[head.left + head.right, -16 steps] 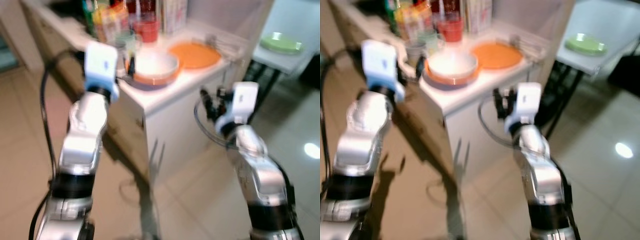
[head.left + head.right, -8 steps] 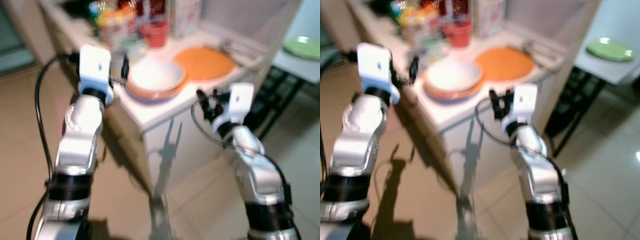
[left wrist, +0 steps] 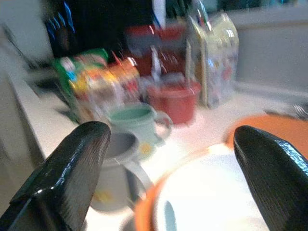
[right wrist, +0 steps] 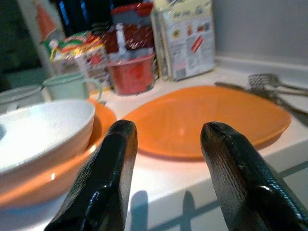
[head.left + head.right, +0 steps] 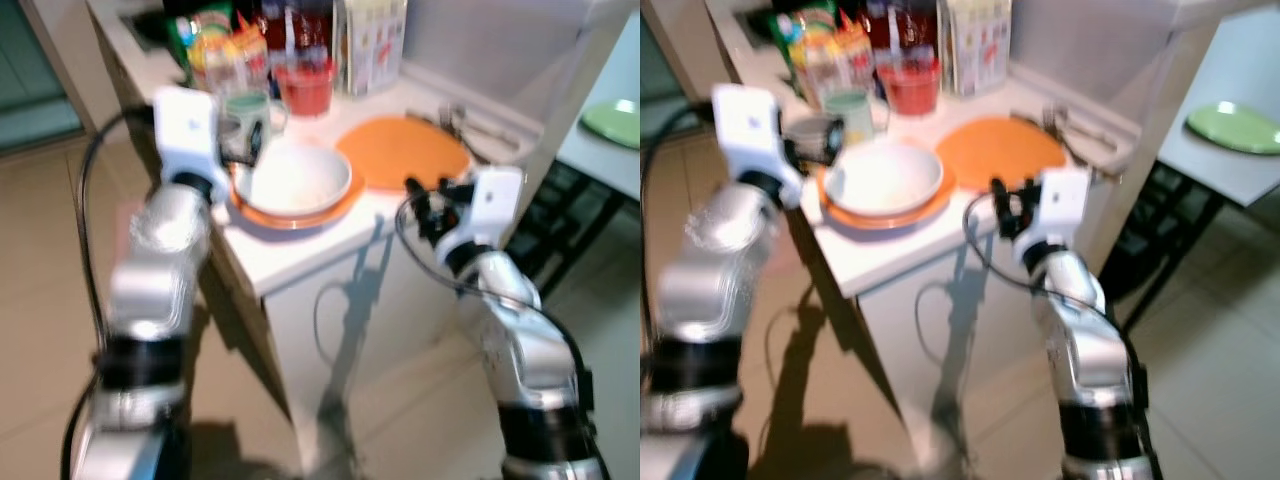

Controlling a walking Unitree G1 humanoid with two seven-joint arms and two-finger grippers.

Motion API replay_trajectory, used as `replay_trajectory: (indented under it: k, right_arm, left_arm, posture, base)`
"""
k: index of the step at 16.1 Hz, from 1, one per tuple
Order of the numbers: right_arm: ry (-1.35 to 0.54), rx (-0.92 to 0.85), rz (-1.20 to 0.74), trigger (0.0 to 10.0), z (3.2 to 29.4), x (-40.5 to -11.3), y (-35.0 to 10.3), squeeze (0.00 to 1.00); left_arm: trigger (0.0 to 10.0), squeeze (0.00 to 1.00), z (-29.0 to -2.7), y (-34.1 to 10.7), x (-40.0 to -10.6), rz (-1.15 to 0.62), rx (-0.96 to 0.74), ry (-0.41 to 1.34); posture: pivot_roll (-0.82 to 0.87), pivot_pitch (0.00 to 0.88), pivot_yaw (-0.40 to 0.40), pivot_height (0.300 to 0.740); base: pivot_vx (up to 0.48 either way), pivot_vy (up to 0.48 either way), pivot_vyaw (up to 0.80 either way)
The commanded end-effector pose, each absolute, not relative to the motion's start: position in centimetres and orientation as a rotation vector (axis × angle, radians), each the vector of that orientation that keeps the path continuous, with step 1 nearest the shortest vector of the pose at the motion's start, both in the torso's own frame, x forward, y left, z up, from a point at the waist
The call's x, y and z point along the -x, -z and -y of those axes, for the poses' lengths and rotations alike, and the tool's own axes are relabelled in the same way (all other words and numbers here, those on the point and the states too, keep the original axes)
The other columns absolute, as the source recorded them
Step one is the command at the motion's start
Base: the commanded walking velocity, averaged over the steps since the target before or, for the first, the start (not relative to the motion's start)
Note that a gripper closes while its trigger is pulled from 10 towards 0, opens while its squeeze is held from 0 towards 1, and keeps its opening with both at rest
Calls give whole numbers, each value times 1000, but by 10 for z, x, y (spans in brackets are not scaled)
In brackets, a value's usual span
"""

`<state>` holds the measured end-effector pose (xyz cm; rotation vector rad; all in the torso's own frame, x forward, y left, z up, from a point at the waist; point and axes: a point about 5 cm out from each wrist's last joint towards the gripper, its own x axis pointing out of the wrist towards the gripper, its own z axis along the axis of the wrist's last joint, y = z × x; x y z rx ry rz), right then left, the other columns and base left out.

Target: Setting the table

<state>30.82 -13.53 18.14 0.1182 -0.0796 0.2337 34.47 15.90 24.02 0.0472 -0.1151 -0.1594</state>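
A white bowl (image 5: 295, 178) sits in an orange plate (image 5: 290, 215) near the corner of a white counter (image 5: 300, 255). Beside it lies a flat orange plate (image 5: 405, 152), with forks (image 5: 480, 120) beyond it. My left gripper (image 3: 173, 132) is open, level with the bowl's left rim, pointing over the bowl toward a grey mug (image 3: 113, 168) and a green mug (image 3: 137, 122). At the counter's front edge my right gripper (image 4: 169, 127) is open and empty, facing the flat orange plate (image 4: 207, 118).
A red cup (image 5: 303, 88) and food packets (image 5: 375, 40) crowd the back of the counter. On a separate table to the right lies a green plate (image 5: 1237, 128). Tiled floor lies below the counter. The frames are blurred.
The whole picture has shifted, so the camera moved and the counter now looks nearer. Both grippers stand closer to the counter's dishes. Neither has taken hold of anything.
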Motion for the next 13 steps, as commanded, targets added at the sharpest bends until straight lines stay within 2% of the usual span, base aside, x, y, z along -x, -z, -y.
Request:
replay_trajectory:
  k: [1, 5, 6, 7, 8, 13]
  right_arm:
    - [-278, -118, 92, 10000, 136, -307, -190, 0]
    - [-413, -56, 53, 10000, 136, -302, -194, 0]
    - [-457, -29, 35, 10000, 137, -299, -194, 0]
    - [-490, -6, 20, 10000, 137, -297, -194, 0]
    - [-533, 12, 0, 10000, 135, -293, -193, 0]
    - [-661, 53, -82, 10000, 129, -282, -190, 0]
  left_arm:
    - [10000, 1000, -155, -240, -349, 50, -7, 218]
    - [10000, 1000, -157, -244, -363, -71, 74, 299]
    - [10000, 961, -158, -246, -368, -97, 58, 316]
    - [10000, 451, -158, -246, -372, -112, 23, 322]
    - [10000, 0, -161, -246, -378, -120, -9, 306]
    - [10000, 0, -168, -234, -392, -208, -53, 276]
  posture:
    - [5, 0, 38, 740]
    - [0, 0, 41, 740]
    - [-4, 0, 41, 740]
    - [-4, 0, 41, 740]
    - [-4, 0, 41, 740]
    - [-13, 0, 46, 740]
  base:
    - [0, 0, 0]
    - [0, 0, 0]
    - [0, 0, 0]
    - [0, 0, 0]
    - [0, 0, 0]
    - [0, 0, 0]
